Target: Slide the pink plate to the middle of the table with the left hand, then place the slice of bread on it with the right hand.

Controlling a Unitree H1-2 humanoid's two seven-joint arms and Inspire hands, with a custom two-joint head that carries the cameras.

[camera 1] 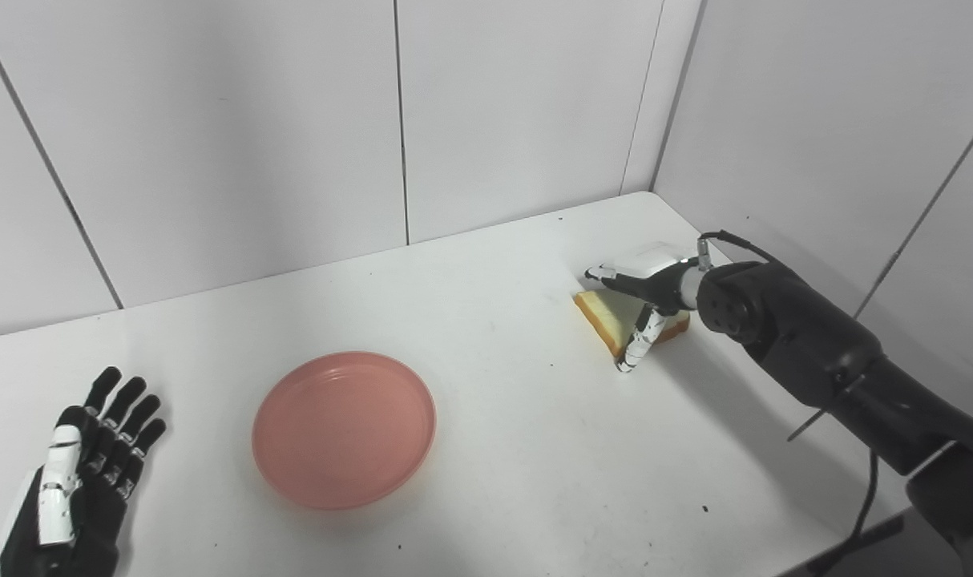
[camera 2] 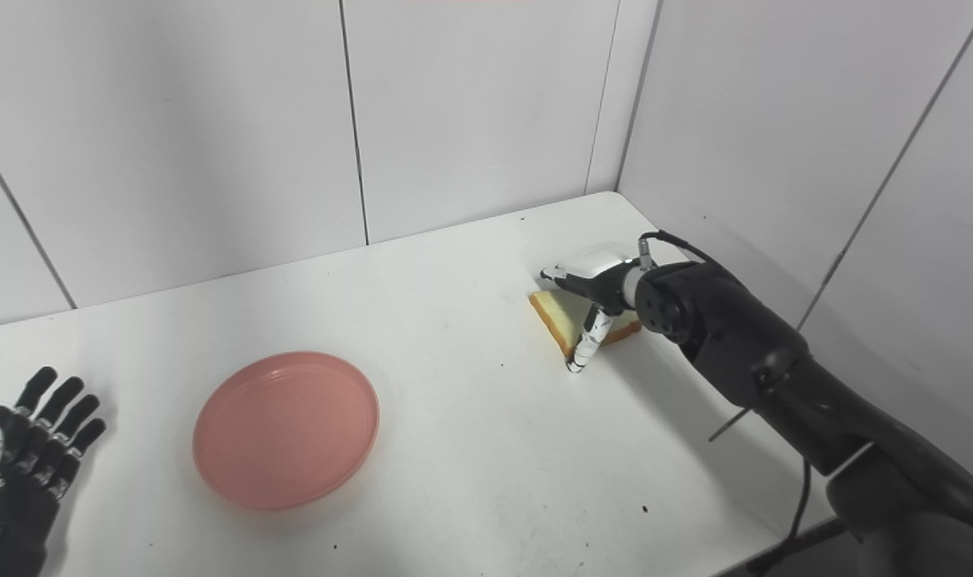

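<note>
Bread step in hand: right hand (camera 1: 643, 300) over light toasted bread slice (camera 1: 607, 316), right of centre, grip not clear. Left hand (camera 1: 82, 473) spread, empty, lower left. Next: close, lift towards round pink plastic plate (camera 1: 344, 429), lower centre.

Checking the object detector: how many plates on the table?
1. The pink plate sits empty on the table, left of centre, between the left robot hand and the bread slice under the right robot hand. Nothing suggests a hidden one.
</note>
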